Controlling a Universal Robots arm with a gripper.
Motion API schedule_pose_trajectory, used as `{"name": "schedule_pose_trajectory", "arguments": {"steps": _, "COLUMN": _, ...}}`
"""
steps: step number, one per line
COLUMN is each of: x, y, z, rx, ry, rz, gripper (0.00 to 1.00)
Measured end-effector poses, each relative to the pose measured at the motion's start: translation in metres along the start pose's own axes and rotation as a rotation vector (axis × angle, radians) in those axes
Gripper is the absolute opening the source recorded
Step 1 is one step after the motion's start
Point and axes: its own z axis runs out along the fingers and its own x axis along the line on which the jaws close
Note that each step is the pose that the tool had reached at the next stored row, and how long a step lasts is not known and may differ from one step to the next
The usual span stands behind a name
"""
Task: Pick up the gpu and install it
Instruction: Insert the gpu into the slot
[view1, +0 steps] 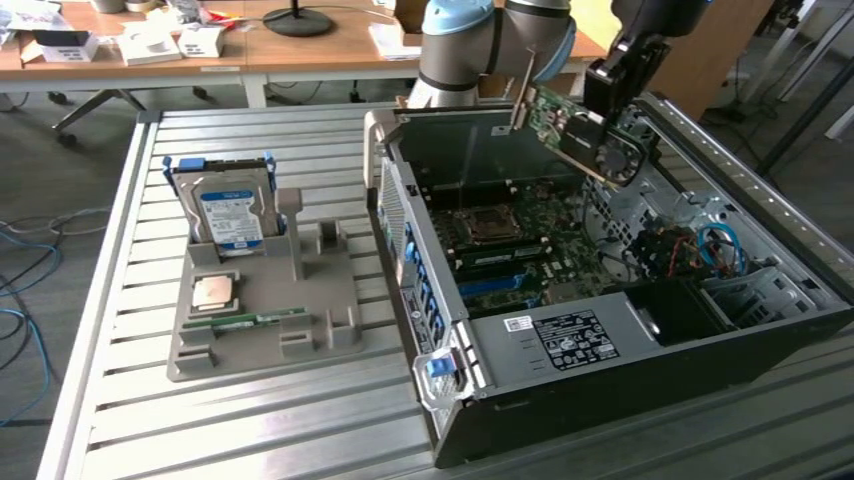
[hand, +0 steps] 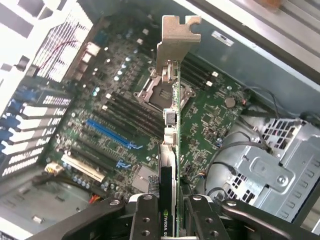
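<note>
My gripper (view1: 603, 120) is shut on the gpu (view1: 567, 130), a green card with a black fan and a silver end bracket (hand: 176, 42). It hangs tilted above the far side of the open computer case (view1: 561, 340). In the wrist view the gpu (hand: 174, 150) stands edge-on between my fingers (hand: 145, 220), over the green motherboard (hand: 120, 115) with its blue and black slots. The card is clear of the board and touches no slot.
A grey holder tray (view1: 267, 320) on the exterior view's left carries a hard drive (view1: 227, 210) with a blue label, a processor (view1: 214, 292) and a memory stick (view1: 247, 322). The case's metal drive cage (hand: 265, 170) and cables (view1: 714, 250) lie beside the board.
</note>
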Motion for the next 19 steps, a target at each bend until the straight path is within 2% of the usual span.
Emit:
{"name": "schedule_pose_trajectory", "arguments": {"steps": 6, "x": 0.0000, "y": 0.0000, "z": 0.0001, "rx": 0.0087, "ry": 0.0079, "rz": -0.099, "gripper": 0.26}}
{"name": "schedule_pose_trajectory", "arguments": {"steps": 19, "x": 0.0000, "y": 0.0000, "z": 0.0002, "rx": 0.0214, "ry": 0.0204, "rz": -0.278, "gripper": 0.26}}
